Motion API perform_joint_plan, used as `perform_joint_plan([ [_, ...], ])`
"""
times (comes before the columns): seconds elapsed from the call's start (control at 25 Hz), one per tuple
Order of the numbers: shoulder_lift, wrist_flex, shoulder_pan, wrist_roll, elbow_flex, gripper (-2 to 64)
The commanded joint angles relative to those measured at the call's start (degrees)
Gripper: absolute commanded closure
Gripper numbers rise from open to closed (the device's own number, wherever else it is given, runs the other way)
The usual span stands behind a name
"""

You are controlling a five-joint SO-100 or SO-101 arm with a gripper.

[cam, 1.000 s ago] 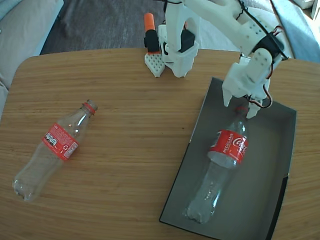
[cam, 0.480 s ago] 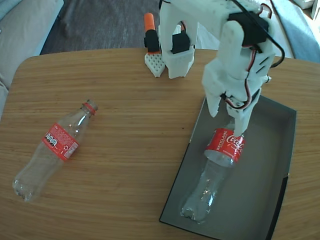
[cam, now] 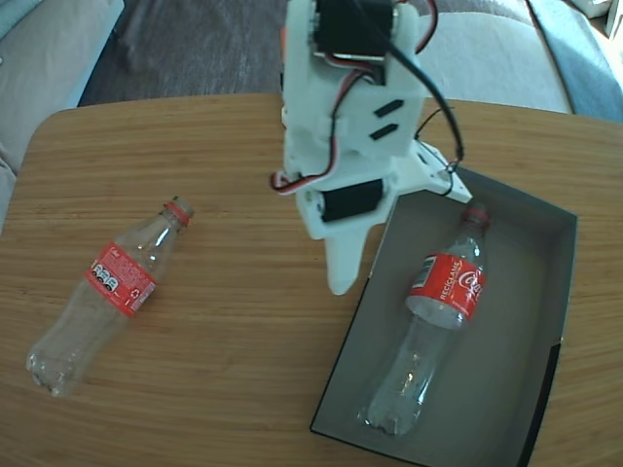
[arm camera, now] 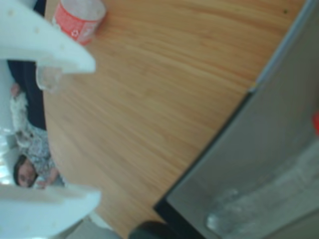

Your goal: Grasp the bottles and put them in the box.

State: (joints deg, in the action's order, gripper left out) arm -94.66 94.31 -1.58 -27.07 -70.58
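Item: bottle on table, well left of gripper in fixed view; empty, light, thin walls, slick, rolls. Grip pt: labelled waist. Other bottle in box, right of jaws. Jaws open, empty.

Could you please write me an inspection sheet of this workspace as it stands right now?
Surface: wooden table with rounded corners, bare apart from the items below.
Job's things: one bottle lies inside the grey box, cap toward the far wall; the other bottle lies on the table at the left of the fixed view, outside the box.
Clutter: an orange and white part behind the arm's base, mostly hidden.
Grippers: gripper open and empty, fingers apart in the wrist view, above the table beside the box's left wall.
Cables: black and red wires run along the arm, clear of the bottles.
Surroundings: pale cushions and dark floor beyond the table.
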Motion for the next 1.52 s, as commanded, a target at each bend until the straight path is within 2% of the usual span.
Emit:
perform_joint_plan([
  [0.0,-1.7,2.1,-6.6,-4.9,2.3,35.1],
  [0.12,-1.7,-1.8,-15.3,-13.7,1.1,35.1],
  [0.32,-1.7,-6.2,-25.8,-32.7,-1.5,35.1],
  [0.56,-0.9,-11.3,-34.3,-55.1,-4.9,35.1],
  [0.68,-0.7,-12.5,-36.6,-63.6,-6.9,35.1],
  [1.16,-1.6,-21.8,-43.2,-81.1,-18.7,35.1],
  [1.36,-0.6,-22.3,-47.5,-86.9,-18.7,35.1],
  [1.48,-0.5,-22.4,-48.3,-87.6,-19.2,35.1],
])
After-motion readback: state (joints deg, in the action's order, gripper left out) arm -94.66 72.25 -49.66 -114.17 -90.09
